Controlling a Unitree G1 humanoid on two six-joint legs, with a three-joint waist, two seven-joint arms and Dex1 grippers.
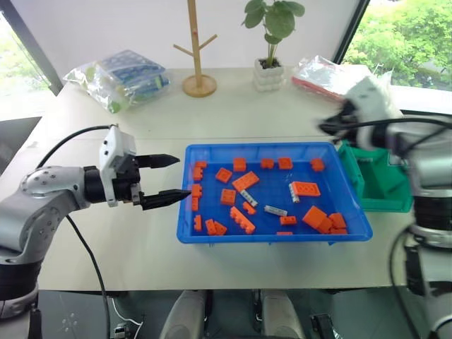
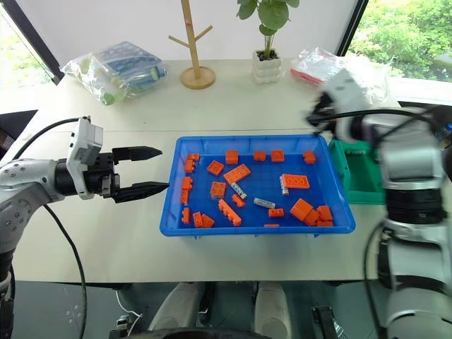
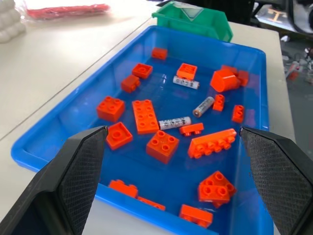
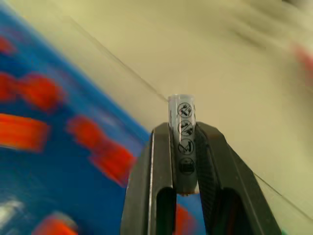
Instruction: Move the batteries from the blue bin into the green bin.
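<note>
Three batteries (image 1: 275, 210): lying among orange bricks (image 1: 245, 181) in the blue bin (image 1: 272, 239)
Fourth battery (image 4: 182, 142): pinched upright between the right hand's (image 4: 183, 156) closed fingers
Right hand position: raised behind the blue bin's far right corner
Left hand (image 1: 164, 180): fingers spread wide, empty, just beside the blue bin
Green bin: touching the blue bin's right side on the worktop (image 1: 127, 240)

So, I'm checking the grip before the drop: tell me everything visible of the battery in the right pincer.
The small silver-grey cylindrical battery looks metallic, with a column of round black printed symbols down its side. It stands lengthwise between the two black fingers of the right pincer, clamped on both sides, its flat end poking out beyond the fingertips. Its other end shows between the fingers.
</note>
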